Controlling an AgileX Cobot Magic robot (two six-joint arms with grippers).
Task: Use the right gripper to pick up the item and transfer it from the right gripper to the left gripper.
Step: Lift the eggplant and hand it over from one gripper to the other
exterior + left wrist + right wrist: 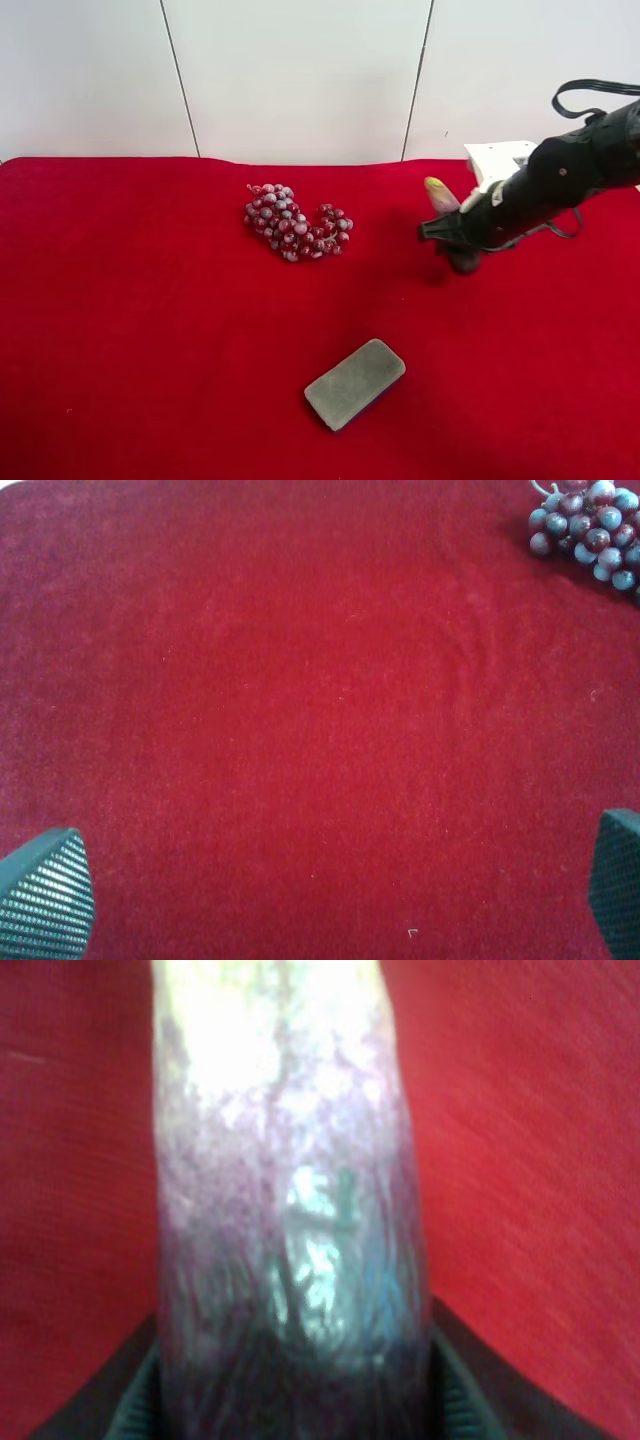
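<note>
This looks like a robot laboratory, not a home or a shop. The counter (pixel 120 330) is covered fully with a red velvet-like cloth (pixel 300 730), and behind it stands a plain white panel wall (pixel 300 80) with thin dark seams. On the cloth lie loose props, a bunch of grapes (pixel 295 222) and a grey block (pixel 355 383), and a black robot arm (pixel 570 170) holds an eggplant (pixel 440 195).

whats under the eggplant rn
Only red cloth shows either side of the eggplant, held in the right tool. The patch directly beneath is covered by the eggplant, so anything there cannot be seen.
</note>
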